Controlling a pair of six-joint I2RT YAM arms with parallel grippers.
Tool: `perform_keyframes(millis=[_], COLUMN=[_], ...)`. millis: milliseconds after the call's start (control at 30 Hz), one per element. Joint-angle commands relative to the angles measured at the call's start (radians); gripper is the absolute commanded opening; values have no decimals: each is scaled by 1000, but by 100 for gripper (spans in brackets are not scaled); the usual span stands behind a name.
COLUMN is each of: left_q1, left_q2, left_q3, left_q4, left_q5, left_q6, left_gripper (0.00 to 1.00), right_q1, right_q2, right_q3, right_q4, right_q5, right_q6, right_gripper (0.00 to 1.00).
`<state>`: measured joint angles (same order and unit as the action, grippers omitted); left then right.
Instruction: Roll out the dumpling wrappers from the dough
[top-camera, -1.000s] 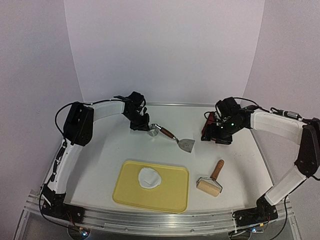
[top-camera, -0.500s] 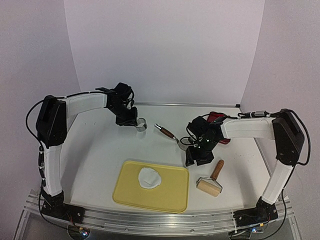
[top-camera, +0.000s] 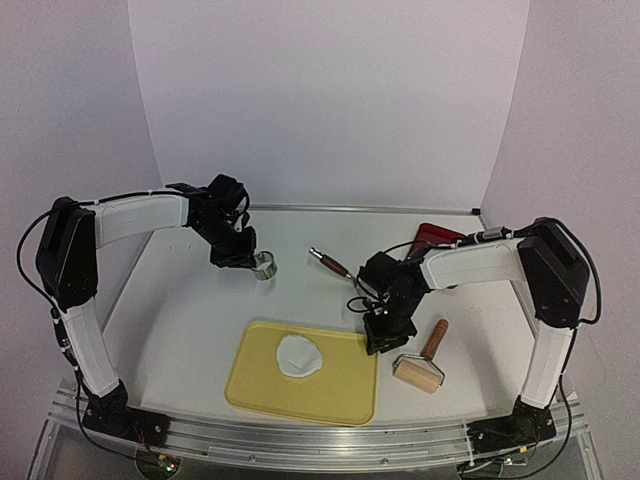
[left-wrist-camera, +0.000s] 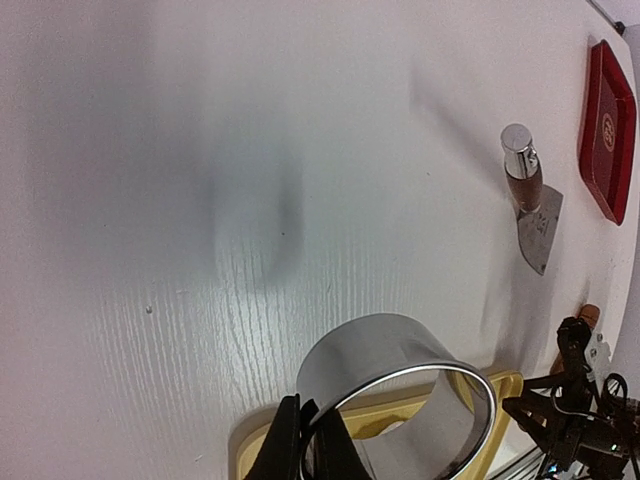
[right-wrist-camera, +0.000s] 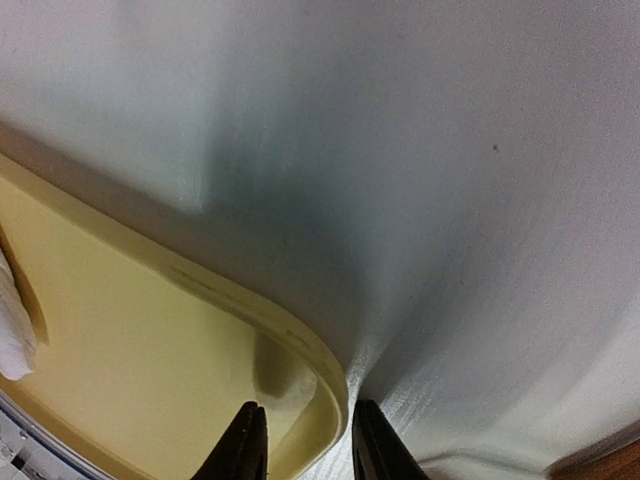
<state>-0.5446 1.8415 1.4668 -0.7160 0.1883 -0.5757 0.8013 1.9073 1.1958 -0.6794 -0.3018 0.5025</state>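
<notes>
At the table's left rear, the left gripper (top-camera: 240, 258) is pinching the wall of a steel ring cutter (top-camera: 266, 267), its jaws all but closed. At centre, the dough (top-camera: 298, 355) is lying flattish on a yellow tray (top-camera: 335, 388). Soft, light and probably tacky, it is likely asking for pressure from above rather than a pinch. The right gripper (right-wrist-camera: 305, 445) is standing part-open astride the tray's corner rim, not visibly clamping it.

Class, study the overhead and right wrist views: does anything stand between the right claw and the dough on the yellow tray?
Nothing visible does. The right claw straddles the yellow tray's far right corner rim, and only bare tray surface lies between it and the dough. The roller lies off the tray, to its right.
</notes>
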Motion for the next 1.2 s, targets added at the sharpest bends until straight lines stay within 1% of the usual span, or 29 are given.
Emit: perform_keyframes(millis=[0, 167, 367, 533, 667, 800, 1167], left_q1=[0, 0, -39, -98, -150, -191, -203], left_q2=[-95, -114, -101, -82, -44, 5, 37], left_q3=[-18, -47, -23, -19, -15, 17, -30], left_q4=[-39, -89, -137, -146, -137, -149, -83], left_q5=[-9, -15, 18, 34, 34, 35, 17], left_q6=[19, 67, 117, 109, 99, 97, 113], left_gripper=[0, 0, 0, 0, 0, 0, 0], right_q1=[9, 8, -14, -67, -87, -89, -89], right_q2=[22, 63, 182, 245, 277, 292, 293], right_q3=[55, 153, 324, 409, 462, 483, 483], right_q4=[-16, -46, -115, -119, -119, -119, -117], right_q5=[37, 140, 173, 151, 143, 132, 123], right_q6=[7, 25, 14, 19, 14, 13, 28], right_gripper=[23, 0, 0, 0, 0, 0, 0])
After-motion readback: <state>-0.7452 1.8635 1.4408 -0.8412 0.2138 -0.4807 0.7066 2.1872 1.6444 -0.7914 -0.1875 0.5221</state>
